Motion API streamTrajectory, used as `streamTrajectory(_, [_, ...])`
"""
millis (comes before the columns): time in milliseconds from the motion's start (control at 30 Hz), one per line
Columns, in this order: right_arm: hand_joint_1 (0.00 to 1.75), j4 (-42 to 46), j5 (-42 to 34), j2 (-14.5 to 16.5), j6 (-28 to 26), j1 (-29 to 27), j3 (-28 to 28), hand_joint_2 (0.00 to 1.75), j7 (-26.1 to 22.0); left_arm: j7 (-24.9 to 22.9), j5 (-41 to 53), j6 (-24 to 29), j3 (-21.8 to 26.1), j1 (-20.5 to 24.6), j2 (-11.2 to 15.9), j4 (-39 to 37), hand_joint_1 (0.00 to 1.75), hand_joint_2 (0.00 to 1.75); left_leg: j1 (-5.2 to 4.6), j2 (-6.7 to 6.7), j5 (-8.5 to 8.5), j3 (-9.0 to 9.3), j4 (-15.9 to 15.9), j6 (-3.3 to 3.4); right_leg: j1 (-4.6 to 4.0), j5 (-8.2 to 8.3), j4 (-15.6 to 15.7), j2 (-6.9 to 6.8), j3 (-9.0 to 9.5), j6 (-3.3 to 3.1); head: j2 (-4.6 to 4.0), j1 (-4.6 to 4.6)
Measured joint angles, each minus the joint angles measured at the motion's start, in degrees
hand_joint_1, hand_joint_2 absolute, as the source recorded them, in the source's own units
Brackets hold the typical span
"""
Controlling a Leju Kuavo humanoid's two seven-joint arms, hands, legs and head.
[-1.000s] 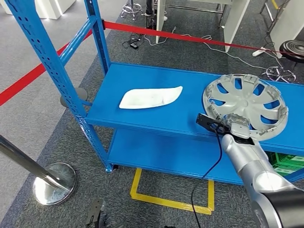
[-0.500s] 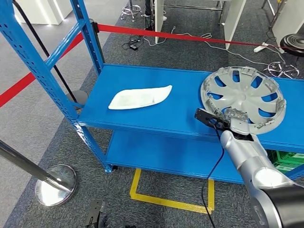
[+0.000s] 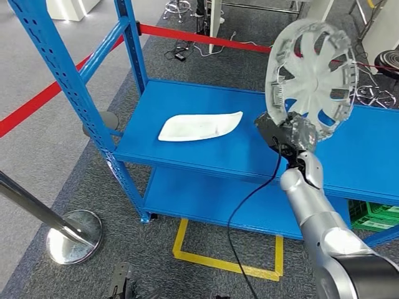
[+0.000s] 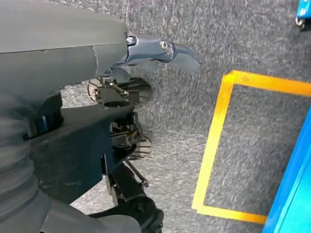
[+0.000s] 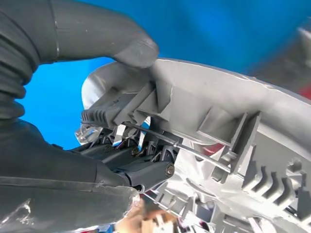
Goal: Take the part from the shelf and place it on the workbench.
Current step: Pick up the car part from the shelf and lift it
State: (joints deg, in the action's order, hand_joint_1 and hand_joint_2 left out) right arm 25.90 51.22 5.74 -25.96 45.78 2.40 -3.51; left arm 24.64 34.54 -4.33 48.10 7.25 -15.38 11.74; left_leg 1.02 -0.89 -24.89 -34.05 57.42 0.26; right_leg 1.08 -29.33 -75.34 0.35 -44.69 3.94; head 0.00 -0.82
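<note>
In the head view the right hand (image 3: 295, 138) sits right of centre, at the end of a silver arm that rises from the lower right corner, and it grips the lower rim of a silver wheel cover (image 3: 310, 75). The wheel cover stands nearly upright in the upper right of the frame, lifted clear of the blue shelf (image 3: 212, 156), its spokes and rim clips turned toward the camera. In the right wrist view the grey thumb (image 5: 135, 51) presses on the outer edge of the wheel cover (image 5: 234, 145) while the darker fingers (image 5: 146, 170) lie under its ribbed inner side, so the fingers are clamped on the rim. A white curved panel (image 3: 200, 126) lies flat on the upper shelf board, left of the hand and well apart from the wheel cover. A black cable (image 3: 254, 199) hangs from the wrist across the lower shelf board toward the bottom edge. The left hand (image 4: 161, 51) shows in the left wrist view at upper left, over grey carpet with yellow floor tape (image 4: 216, 136) at right; one dark finger points outward with nothing in it, but I cannot tell whether the fingers are apart or together.
</note>
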Motion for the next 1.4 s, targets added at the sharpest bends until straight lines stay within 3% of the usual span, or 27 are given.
streamTrajectory(33, [1.75, 2.1, -1.7, 0.5, -1.6, -1.1, -0.1, 1.75, -1.5, 0.3, -0.1, 0.1, 0.2, -0.1, 0.0, 0.0, 0.00, 1.75, 0.07, -0.18, -0.20, 0.26, 0.0, -0.15, 0.03, 1.64, 2.1, -0.02, 0.96, -0.03, 0.00, 0.00])
streamTrajectory(100, [1.75, 6.8, -4.7, 1.4, -3.1, -3.3, 0.1, 1.75, -3.2, 0.7, -0.1, 0.2, 0.4, -0.3, 0.0, 0.0, 0.00, 1.75, 0.10, -0.42, -0.79, 0.81, 0.1, -0.78, 0.06, 5.46, 9.9, -0.12, 4.80, -0.01, 0.00, 0.05])
streamTrajectory(167, [1.75, 12.2, -7.0, 2.1, -3.3, -5.9, 1.0, 1.75, -4.1, 1.1, -0.1, 0.3, 0.7, -0.4, 0.1, 0.0, 0.00, 1.75, -0.06, -0.47, -1.18, 0.88, 0.4, -1.48, 0.01, 6.55, 14.8, -0.01, 7.23, -0.37, 0.00, -0.01])
streamTrajectory(267, [1.75, 19.6, -9.2, 2.8, -4.2, -10.2, 3.2, 1.75, -4.8, 1.5, -0.1, 0.4, 1.0, -0.7, 0.2, 0.0, 0.00, 1.75, -0.09, -0.37, -1.37, 0.84, 0.3, -2.19, -0.10, 5.93, 15.2, 0.34, 7.30, -1.57, 0.00, -0.30])
streamTrajectory(333, [1.75, 23.1, -10.0, 3.1, -4.8, -11.5, 4.3, 1.75, -5.0, 1.6, -0.1, 0.4, 1.2, -0.7, 0.2, 0.0, 0.00, 1.75, -0.09, -0.09, -3.06, -0.14, 2.4, -2.67, 0.03, 5.82, 15.2, 0.42, 7.28, -2.33, 0.00, -0.52])
streamTrajectory(433, [1.75, 27.4, -11.9, 3.2, -5.7, -13.8, 5.5, 1.75, -6.4, 1.8, -0.1, 0.5, 1.5, -0.7, 0.3, 0.0, 0.00, 1.75, -0.14, 0.19, -8.02, -5.41, 13.0, -3.03, -0.05, 5.65, 15.2, 0.33, 7.34, -2.97, 0.00, -0.87])
streamTrajectory(467, [1.75, 29.2, -12.5, 3.2, -6.3, -15.1, 6.0, 1.75, -7.1, 1.9, -0.1, 0.6, 1.5, -0.8, 0.3, 0.0, 0.00, 1.75, -0.14, 0.20, -8.70, -6.97, 15.8, -2.98, -0.15, 5.58, 15.2, 0.29, 7.38, -3.07, 0.00, -0.88])
streamTrajectory(500, [1.75, 31.1, -13.1, 3.3, -7.0, -16.6, 6.5, 1.75, -7.9, 1.9, -0.1, 0.6, 1.6, -0.8, 0.3, 0.0, 0.00, 1.75, -0.16, 0.20, -8.19, -7.64, 16.6, -2.84, -0.25, 5.53, 15.2, 0.26, 7.44, -3.14, 0.00, -0.87])
streamTrajectory(533, [1.75, 33.5, -13.5, 3.3, -7.9, -18.2, 7.1, 1.75, -8.7, 2.0, -0.1, 0.6, 1.6, -0.9, 0.3, 0.0, 0.00, 1.75, -0.21, 0.21, -6.60, -7.32, 15.4, -2.59, -0.33, 5.48, 15.2, 0.26, 7.53, -3.19, 0.00, -0.87])
streamTrajectory(600, [1.75, 38.7, -14.5, 3.6, -10.0, -21.1, 8.4, 1.75, -10.3, 2.1, 0.0, 0.6, 1.7, -0.9, 0.4, 0.0, 0.00, 1.75, -0.48, 0.21, -2.05, -4.47, 8.5, -1.83, -0.43, 5.36, 15.2, 0.30, 7.70, -3.13, 0.00, -0.87])
streamTrajectory(667, [1.75, 44.2, -15.3, 3.9, -11.7, -23.9, 9.7, 1.75, -12.0, 2.1, 0.1, 0.7, 1.9, -1.0, 0.4, 0.0, 0.00, 1.75, -0.78, 0.21, 0.11, -1.84, 2.5, -1.29, -0.65, 5.24, 15.1, 0.34, 7.63, -2.80, 0.00, -0.84])
streamTrajectory(767, [1.75, 51.2, -16.7, 4.1, -12.4, -27.7, 11.6, 1.75, -14.4, 2.1, 0.2, 0.7, 2.0, -1.2, 0.4, 0.0, 0.00, 1.75, -0.81, 0.13, -0.20, -1.05, 0.5, -1.01, -0.69, 5.25, 15.3, 0.29, 7.46, -1.94, 0.00, -0.81])
streamTrajectory(833, [1.75, 55.7, -19.1, 4.2, -12.4, -29.8, 12.9, 1.75, -16.9, 2.1, 0.2, 0.6, 2.2, -1.4, 0.4, 0.0, 0.00, 1.75, -0.57, 0.12, -0.01, -0.88, 0.2, -0.51, -0.63, 3.87, 13.9, 0.22, 6.84, -1.37, 0.00, -0.65])
streamTrajectory(933, [1.75, 61.3, -22.0, 4.2, -12.3, -32.9, 15.0, 1.75, -19.8, 2.1, 0.0, 0.4, 2.4, -1.5, 0.4, 0.0, 0.00, 1.75, -0.45, 0.17, 0.01, -0.72, 0.1, -0.10, -0.57, -1.61, 4.0, 0.15, 2.83, -0.87, 0.00, -0.25])
streamTrajectory(967, [1.75, 62.7, -22.4, 4.2, -12.2, -33.9, 15.9, 1.75, -20.1, 2.2, -0.1, 0.3, 2.5, -1.6, 0.5, 0.0, 0.00, 1.75, -0.46, 0.18, 0.00, -0.69, 0.1, -0.07, -0.54, -2.73, 0.8, 0.14, 1.47, -0.75, 0.00, -0.24])
streamTrajectory(1000, [1.75, 63.9, -22.6, 4.2, -12.1, -34.6, 16.7, 1.75, -20.2, 2.2, -0.1, 0.2, 2.5, -1.7, 0.5, 0.0, 0.00, 1.75, -0.44, 0.19, -0.02, -0.63, 0.1, -0.08, -0.50, -2.78, -0.7, 0.13, 0.89, -0.62, 0.00, -0.23])
streamTrajectory(1033, [1.75, 64.9, -22.8, 4.2, -11.9, -35.2, 17.5, 1.75, -20.2, 2.3, -0.2, 0.2, 2.7, -1.7, 0.5, 0.0, 0.00, 1.75, -0.39, 0.19, -0.06, -0.53, 0.1, -0.14, -0.43, -1.63, 0.2, 0.10, 1.47, -0.51, 0.00, -0.23])
streamTrajectory(1100, [1.75, 66.6, -23.1, 4.2, -11.8, -35.6, 18.8, 1.75, -20.4, 2.5, -0.2, 0.1, 2.9, -1.7, 0.5, 0.0, 0.00, 1.75, -0.18, 0.10, -0.30, -0.19, 0.2, -0.52, -0.21, 2.05, 7.5, -0.01, 5.29, -0.22, 0.00, -0.22])
streamTrajectory(1167, [1.75, 67.9, -23.6, 4.1, -11.8, -35.7, 19.8, 1.75, -20.8, 2.7, -0.1, 0.0, 3.0, -1.6, 0.6, 0.0, 0.00, 1.75, -0.23, -0.02, -0.55, -0.09, 0.5, -1.18, -0.18, 3.75, 13.7, 0.11, 8.71, -0.42, 0.00, -0.12])
streamTrajectory(1300, [1.75, 69.8, -23.3, 3.9, -11.7, -36.0, 21.0, 1.75, -21.9, 2.9, 0.1, 0.0, 3.1, -1.6, 0.7, 0.0, 0.00, 1.75, -0.31, -0.04, -0.49, -0.17, 0.5, -2.27, -0.38, 3.79, 14.9, 0.55, 9.17, -2.36, 0.00, -0.30])
streamTrajectory(1367, [1.75, 70.8, -22.4, 3.6, -11.3, -36.0, 21.6, 1.75, -22.6, 2.9, 0.2, 0.0, 3.2, -1.5, 0.7, 0.0, 0.00, 1.75, -0.31, 0.11, -2.41, -1.41, 3.1, -2.69, -0.21, 3.93, 15.0, 0.50, 9.16, -3.07, 0.00, -0.51])
streamTrajectory(1400, [1.75, 71.3, -22.1, 3.4, -10.9, -36.1, 22.0, 1.75, -23.0, 2.9, 0.3, -0.1, 3.2, -1.5, 0.7, 0.0, 0.00, 1.75, -0.33, 0.18, -4.17, -2.90, 6.3, -2.86, -0.21, 3.95, 15.0, 0.45, 9.13, -3.28, 0.00, -0.63])
